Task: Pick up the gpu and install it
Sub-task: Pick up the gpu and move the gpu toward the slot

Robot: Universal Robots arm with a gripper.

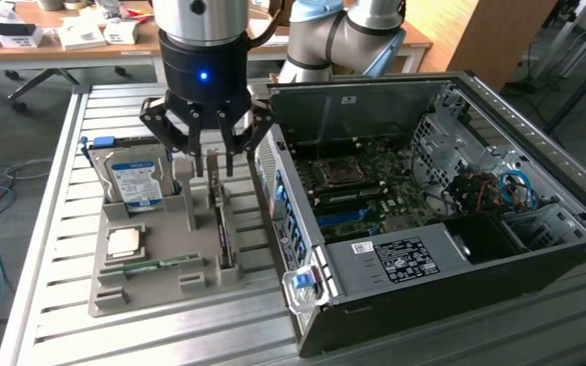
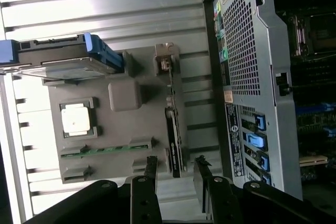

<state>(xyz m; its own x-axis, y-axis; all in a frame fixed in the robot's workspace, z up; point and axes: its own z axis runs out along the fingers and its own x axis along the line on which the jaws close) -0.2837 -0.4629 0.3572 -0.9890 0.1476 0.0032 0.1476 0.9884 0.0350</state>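
My jaws hang released over the gpu (image 1: 223, 236), which stands on edge in the grey holder tray (image 1: 120, 293) on the worktop (image 1: 54, 191). If I am off-centre, a finger could strike the card's top edge. The hard drive (image 1: 135, 183) and the computer case (image 1: 304, 252) wall crowd either side, and only above is free.

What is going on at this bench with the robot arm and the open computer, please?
A robot arm is working on fitting the gpu into the open computer case. Its gripper hangs open right over the card, with a finger to either side, and has not closed on it. The gpu stands on edge in its slot in the grey parts tray, beside the hard drive, so nothing has been lifted or installed yet.
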